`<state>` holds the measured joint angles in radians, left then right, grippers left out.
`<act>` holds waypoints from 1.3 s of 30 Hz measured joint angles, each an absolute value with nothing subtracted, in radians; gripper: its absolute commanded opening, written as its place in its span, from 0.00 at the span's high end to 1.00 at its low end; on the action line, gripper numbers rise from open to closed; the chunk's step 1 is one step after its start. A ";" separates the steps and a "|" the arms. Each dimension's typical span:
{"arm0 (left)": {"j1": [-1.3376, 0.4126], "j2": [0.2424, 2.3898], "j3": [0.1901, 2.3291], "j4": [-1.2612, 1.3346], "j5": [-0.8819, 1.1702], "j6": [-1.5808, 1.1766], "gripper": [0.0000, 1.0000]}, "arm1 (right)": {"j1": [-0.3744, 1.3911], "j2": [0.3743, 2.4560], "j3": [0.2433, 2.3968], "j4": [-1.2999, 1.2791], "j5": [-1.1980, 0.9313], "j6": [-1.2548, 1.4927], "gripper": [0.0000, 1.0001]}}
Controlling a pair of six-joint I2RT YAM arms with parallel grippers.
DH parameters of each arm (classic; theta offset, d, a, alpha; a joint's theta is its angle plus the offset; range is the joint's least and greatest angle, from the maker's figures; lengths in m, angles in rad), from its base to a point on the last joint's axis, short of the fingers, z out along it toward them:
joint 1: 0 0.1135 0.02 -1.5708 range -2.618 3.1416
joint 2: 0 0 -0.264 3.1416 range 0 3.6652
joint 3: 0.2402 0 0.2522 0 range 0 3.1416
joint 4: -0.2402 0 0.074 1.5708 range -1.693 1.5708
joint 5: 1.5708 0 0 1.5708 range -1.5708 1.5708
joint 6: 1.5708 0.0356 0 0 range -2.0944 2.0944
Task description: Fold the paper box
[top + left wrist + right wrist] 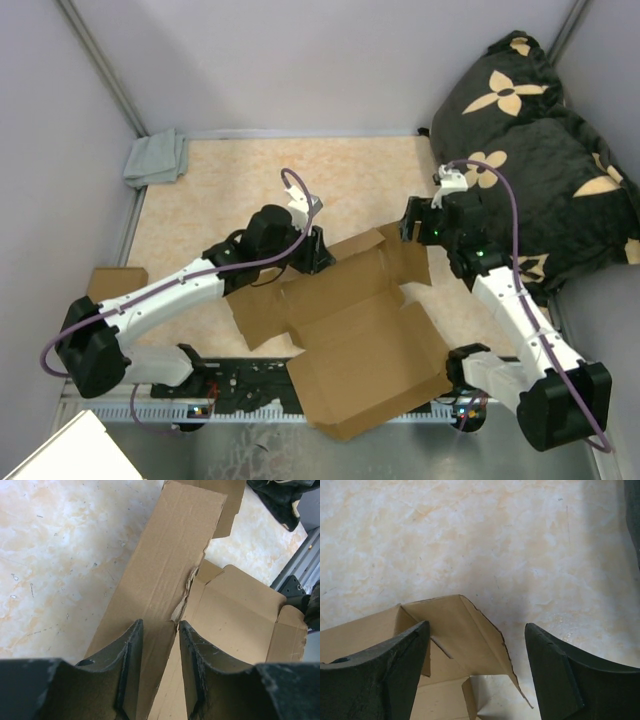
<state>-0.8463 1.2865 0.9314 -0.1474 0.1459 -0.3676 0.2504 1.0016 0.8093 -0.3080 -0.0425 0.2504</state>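
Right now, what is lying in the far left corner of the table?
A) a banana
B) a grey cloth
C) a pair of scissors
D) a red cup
B: a crumpled grey cloth sits in that corner, apart from the paper box.

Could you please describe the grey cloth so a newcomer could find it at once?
Look at the beige table and go to its far left corner. The grey cloth lies crumpled there, the only soft grey thing; the box is brown cardboard.

Pale lilac walls (pixel 300 60) enclose a beige marbled tabletop (pixel 230 190) (a dark flower-print cushion (pixel 540 150) slumps at right).
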 measured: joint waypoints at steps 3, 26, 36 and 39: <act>-0.847 1.288 0.934 -0.148 0.147 -0.369 0.60 | 0.250 1.011 0.807 -0.323 -0.026 0.236 0.26; -0.865 1.338 1.005 -0.159 0.082 -0.342 0.59 | 0.252 0.974 0.552 0.021 -0.046 0.203 1.00; -0.852 1.386 1.145 -0.161 -0.137 -0.247 0.56 | 0.252 1.066 0.373 0.617 0.060 0.232 1.00; -0.801 1.419 1.192 -0.145 -0.185 -0.237 0.55 | 0.252 1.158 0.373 0.772 0.068 0.242 1.00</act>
<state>-0.8013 1.4185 1.1915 -0.1452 -0.1852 -0.2375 0.2523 1.1584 0.3733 0.7723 0.0677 0.2417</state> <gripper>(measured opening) 0.442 0.009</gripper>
